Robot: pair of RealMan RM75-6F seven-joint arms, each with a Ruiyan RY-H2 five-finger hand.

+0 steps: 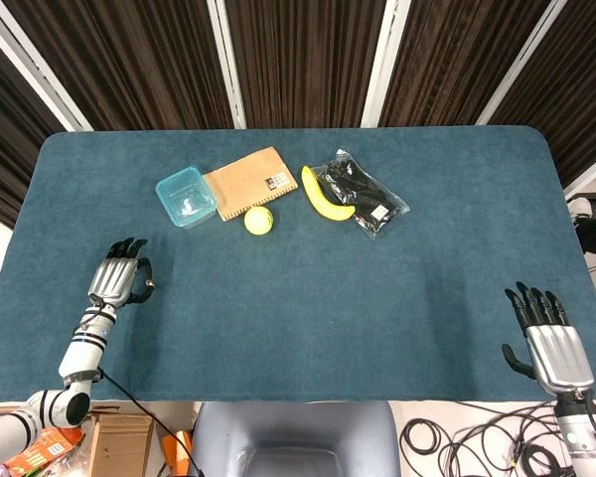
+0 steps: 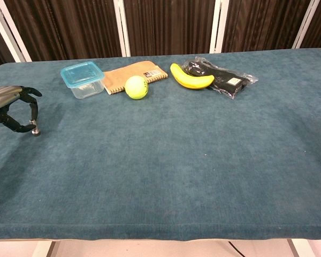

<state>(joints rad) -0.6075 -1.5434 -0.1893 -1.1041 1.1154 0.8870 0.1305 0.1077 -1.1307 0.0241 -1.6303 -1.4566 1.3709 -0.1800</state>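
Blue-carpeted bench [image 1: 298, 298] before dark slatted curtains. Nearest the left robot hand [image 1: 118, 278], holding a small metal cylinder between its fingertips: teal container [image 1: 187, 196], just left of tennis ball [image 1: 259, 221]. Right robot hand [image 1: 548, 338] spread, empty, far right. Best approached from above, fingers wide.

Head cam overhead; chest cam low, frontal; both share table [image 1: 308, 298].

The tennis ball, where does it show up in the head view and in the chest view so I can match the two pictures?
Head view: the tennis ball lies upper middle, left of center, just below the brown notebook.
Chest view: the tennis ball sits upper left of center, at the notebook's near edge.
Shared landmark: the banana, to the ball's right in both views.
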